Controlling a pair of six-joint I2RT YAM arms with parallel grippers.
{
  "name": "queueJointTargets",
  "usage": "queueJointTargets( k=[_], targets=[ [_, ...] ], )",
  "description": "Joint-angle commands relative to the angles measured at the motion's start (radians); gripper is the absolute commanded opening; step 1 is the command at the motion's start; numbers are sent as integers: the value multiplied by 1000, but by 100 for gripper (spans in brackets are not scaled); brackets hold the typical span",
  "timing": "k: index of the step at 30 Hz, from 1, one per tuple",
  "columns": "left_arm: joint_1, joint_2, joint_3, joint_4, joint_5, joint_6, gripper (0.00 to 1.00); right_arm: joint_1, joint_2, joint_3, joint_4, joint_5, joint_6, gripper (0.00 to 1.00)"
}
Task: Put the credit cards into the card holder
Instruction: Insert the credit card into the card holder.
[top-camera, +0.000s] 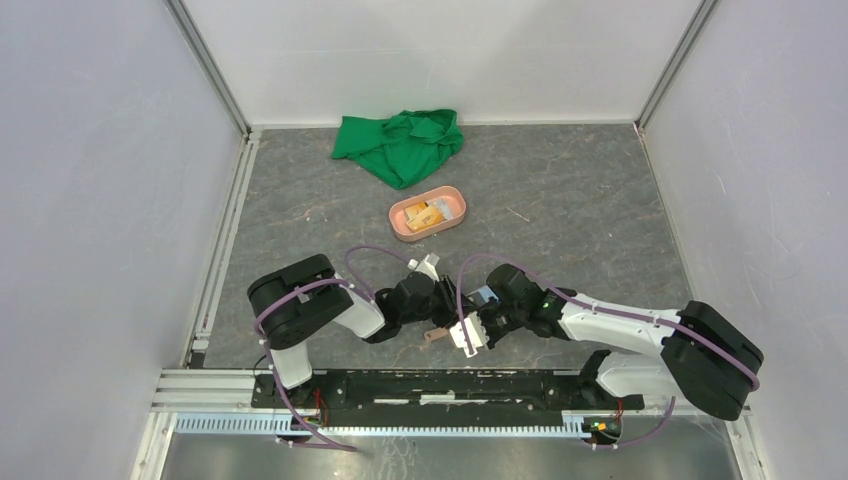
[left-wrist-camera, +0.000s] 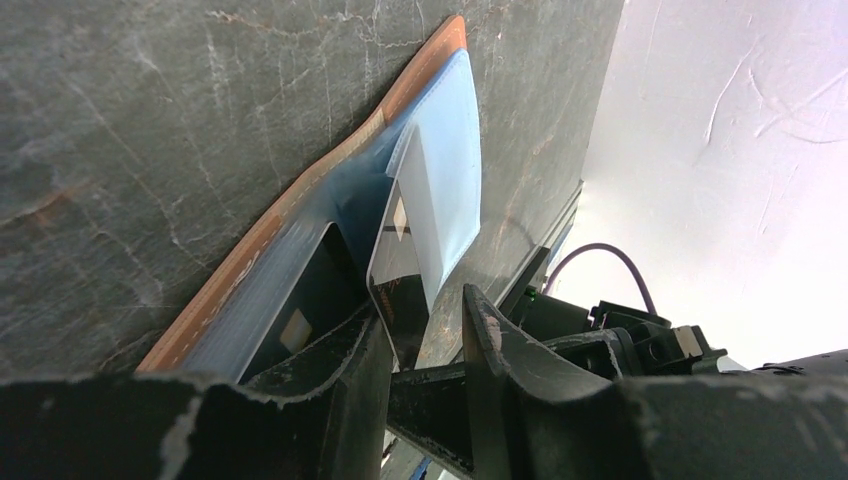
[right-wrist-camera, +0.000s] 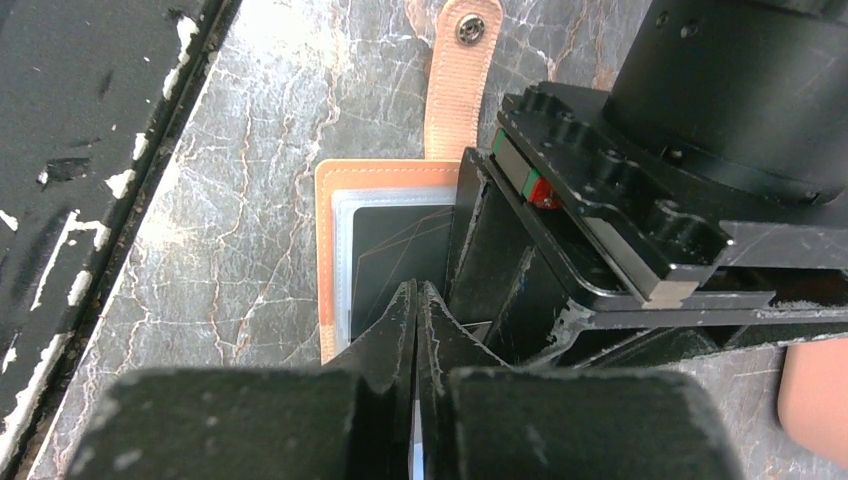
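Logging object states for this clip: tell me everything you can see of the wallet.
The wallet is tan, leather-like, lying open flat on the grey table, its short snap tab stretched out. Clear plastic pockets line the inside; one holds a dark card. The right gripper, fingers together, sits over that pocket; the left gripper crowds the other side.

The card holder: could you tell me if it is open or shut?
Open: the card holder lies spread, inner pockets exposed, its tab unfastened.
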Motion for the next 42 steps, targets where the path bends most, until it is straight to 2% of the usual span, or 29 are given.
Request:
queueJointTargets(
  k=[1, 18, 20, 26, 33, 37, 42],
  targets=[
    [4, -12, -30, -62, -7, 10, 39, -6, -2, 37, -39, 71, -2, 0],
    [8, -44, -27, -108, -23, 31, 39, -94, -8, 73, -84, 87, 43, 0],
    [9, -50, -25, -115, -24, 37, 39, -108, -15, 81, -104, 52, 44, 0],
    [10, -74, -14, -151, -40, 61, 38, -238, -66, 124, -220, -210, 16, 0],
    [10, -128, -7, -188, -82, 95, 37, -327, -55, 179, -257, -320, 108, 4],
    [10, -141, 4, -223, -106, 103, 32, -379, -28, 197, -253, -329, 163, 3],
    [11, -122, 28, -229, -100, 116, 18, -418, -39, 189, -223, -330, 206, 2]
  ],
)
